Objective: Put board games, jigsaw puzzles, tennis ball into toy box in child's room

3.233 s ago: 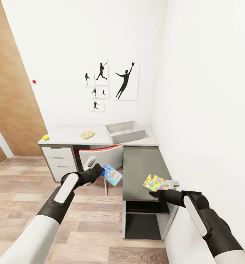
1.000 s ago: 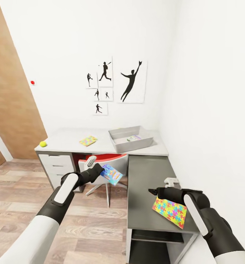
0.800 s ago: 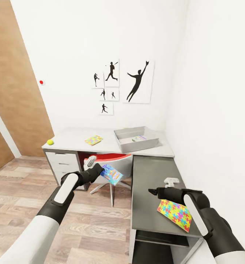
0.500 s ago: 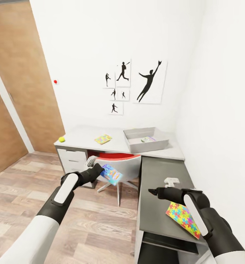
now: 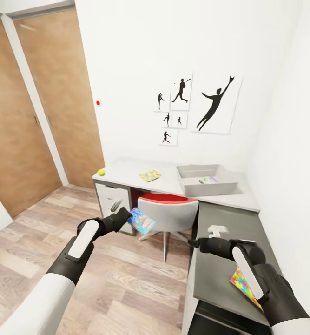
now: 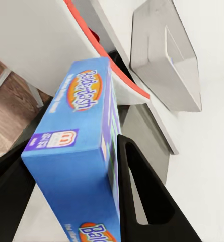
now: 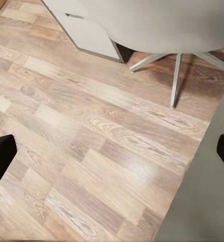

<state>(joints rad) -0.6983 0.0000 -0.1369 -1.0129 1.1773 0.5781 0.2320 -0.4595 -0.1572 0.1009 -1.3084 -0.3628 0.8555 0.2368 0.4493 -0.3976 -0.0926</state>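
My left gripper (image 5: 128,217) is shut on a blue board game box (image 5: 141,221), held in the air in front of the chair; the left wrist view shows the box (image 6: 86,151) clamped beside a black finger (image 6: 142,196). My right gripper (image 5: 201,237) is open and empty over the dark grey desk wing (image 5: 215,270). One jigsaw puzzle (image 5: 242,283) lies flat on that wing, partly under my right arm. On the pale table (image 5: 127,170) lie a second puzzle (image 5: 150,175) and the tennis ball (image 5: 101,172). The grey toy box (image 5: 206,181) holds a small flat item (image 5: 209,179).
A chair with a red seat and a white back (image 5: 166,211) is tucked under the table, its legs (image 7: 174,75) standing on the wood floor. White drawers (image 5: 112,200) are under the table's left end. A wooden door (image 5: 57,102) is at the left, a white wall at the right.
My right gripper is still not holding the jigsaw puzzle, which still lies on the dark grey wing. The view has swung left, bringing more of the door into sight. The left gripper keeps its box.
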